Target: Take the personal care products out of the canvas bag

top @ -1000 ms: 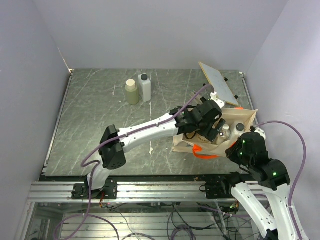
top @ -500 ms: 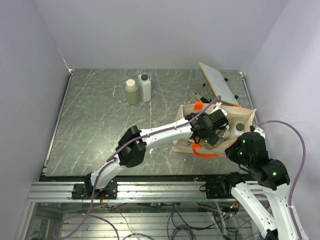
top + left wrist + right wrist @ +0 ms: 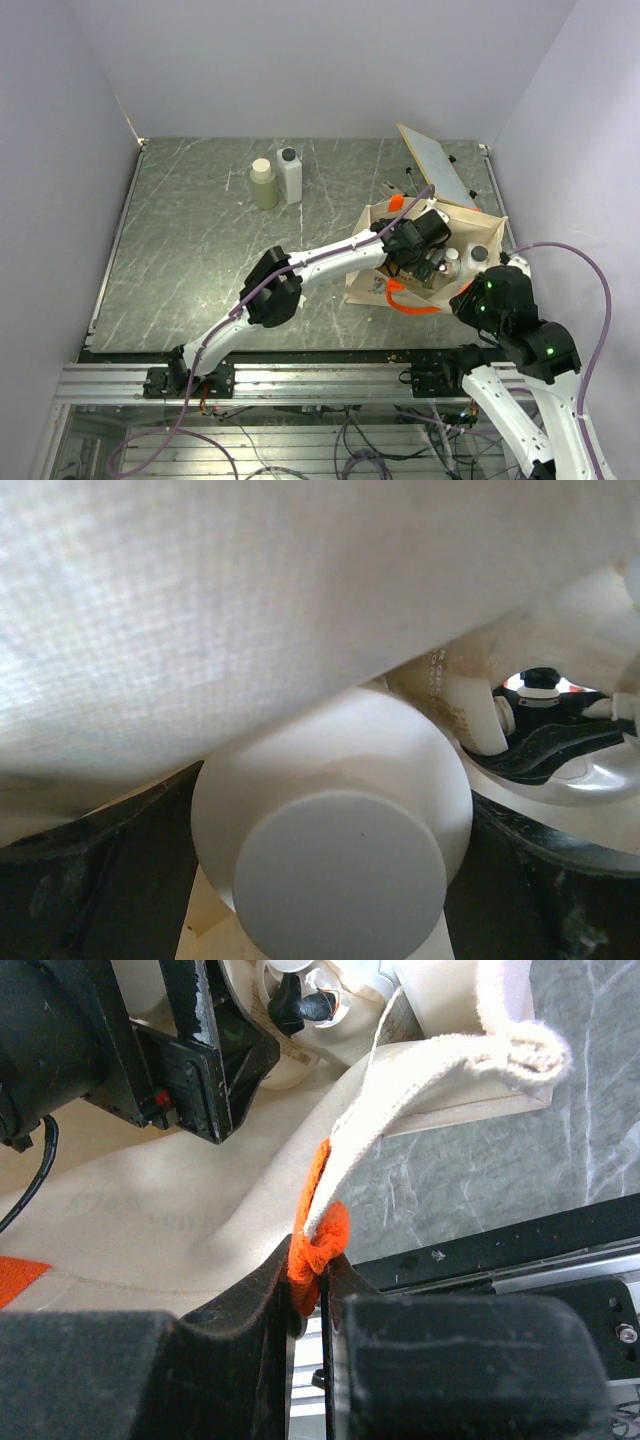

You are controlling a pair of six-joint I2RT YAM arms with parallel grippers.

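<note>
The canvas bag [image 3: 366, 288] lies open at the right of the table. My left gripper [image 3: 430, 260] reaches inside it. In the left wrist view my left gripper [image 3: 330, 820] is open, its dark fingers [image 3: 120, 860] close on either side of the cream round bottle [image 3: 330, 770] under the canvas [image 3: 250, 610]. A labelled bottle [image 3: 466, 708] lies behind it. A black-capped bottle [image 3: 479, 254] also sits in the bag. My right gripper [image 3: 318, 1285] is shut on the bag's orange tab [image 3: 322, 1228] at its near rim. An olive-green cylinder [image 3: 264, 185] and a white rectangular bottle [image 3: 289, 175] stand on the table.
A flat tan board [image 3: 436, 165] leans behind the bag at the back right. An orange handle [image 3: 410, 304] hangs over the bag's near side. The metal front rail [image 3: 520, 1250] runs just below my right gripper. Walls close in the table on three sides.
My left gripper has gone from above the bag's near left rim down into the bag and round the cream bottle. My right gripper has kept its hold on the orange tab.
</note>
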